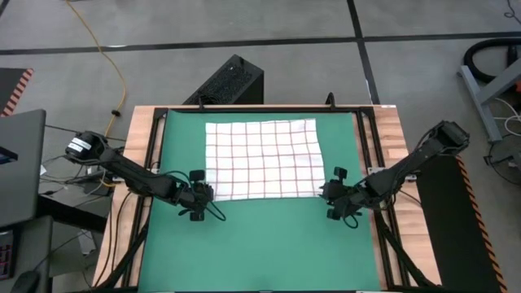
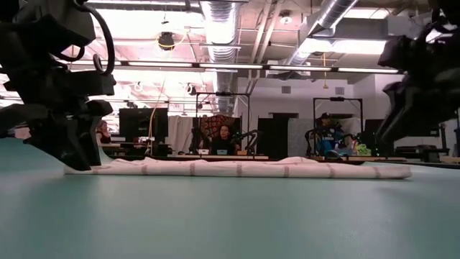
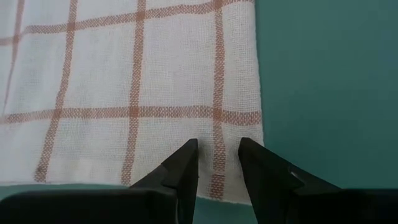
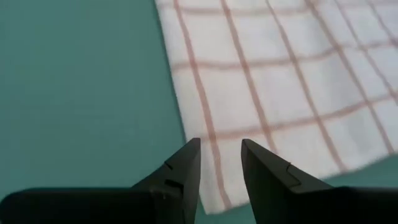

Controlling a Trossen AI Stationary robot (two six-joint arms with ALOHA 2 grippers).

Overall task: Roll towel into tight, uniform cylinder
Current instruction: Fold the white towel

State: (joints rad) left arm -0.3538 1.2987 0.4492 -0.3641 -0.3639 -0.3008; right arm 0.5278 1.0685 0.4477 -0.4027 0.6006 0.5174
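The towel [image 1: 260,159], white with thin red checks, lies spread flat on the green mat [image 1: 260,244]; in the low view the towel [image 2: 237,169] is a low flat strip. My left gripper [image 1: 206,190] is open and low over the towel's near left corner, which shows between its fingers in the left wrist view [image 3: 217,149]. My right gripper [image 1: 324,194] is open and hangs above the near right corner [image 4: 211,180]. In the low view the right gripper [image 2: 392,122] is clear of the cloth. My left gripper slants down from the left onto the towel's near left corner [image 3: 219,177], one open finger on either side of a red stripe. In the low view its fingers [image 2: 75,162] reach down to the cloth. Whether they touch it I cannot tell.
A black frame [image 1: 368,163] borders the mat on the wooden table [image 1: 138,146]. A black box [image 1: 228,81] stands beyond the far edge, and a dark laptop [image 1: 20,163] lies off the left side. Bare green mat lies between the towel and the near edge.
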